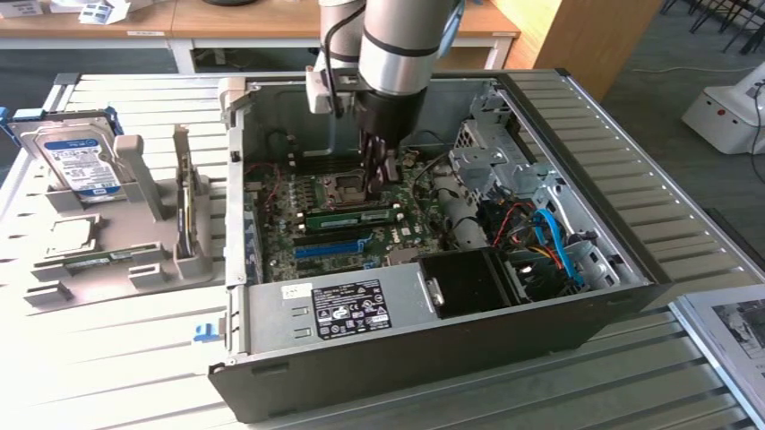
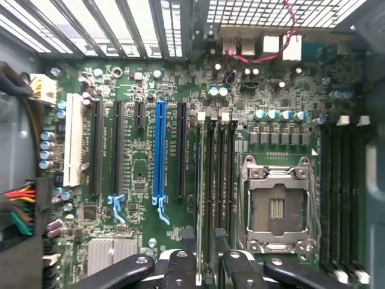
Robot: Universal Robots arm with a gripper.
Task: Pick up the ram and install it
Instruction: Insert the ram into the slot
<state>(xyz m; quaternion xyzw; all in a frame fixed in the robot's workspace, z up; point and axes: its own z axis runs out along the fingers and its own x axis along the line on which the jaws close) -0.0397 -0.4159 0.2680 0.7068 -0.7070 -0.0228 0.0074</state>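
Observation:
The ram (image 1: pixel 349 217), a narrow green stick, stands on edge in a slot of the motherboard (image 1: pixel 287 233) inside the open computer case, just in front of the empty processor socket (image 1: pixel 344 190). My gripper (image 1: pixel 382 184) reaches down into the case right above the stick's end on the exterior view's right. In the wrist view, my gripper (image 2: pixel 209 272) has its two black fingers (image 2: pixel 180 268) apart, one on each side of the row of memory slots (image 2: pixel 215 180). Nothing is clamped between them.
The case walls (image 1: pixel 574 179) ring the board closely. A blue slot (image 2: pixel 159 156), the socket (image 2: pixel 277 205) and cable bundles (image 1: pixel 538 242) lie around the gripper. Outside the case, a grey holder (image 1: pixel 120 269) carries a hard drive (image 1: pixel 72 161) and a square silver chip (image 1: pixel 70 235).

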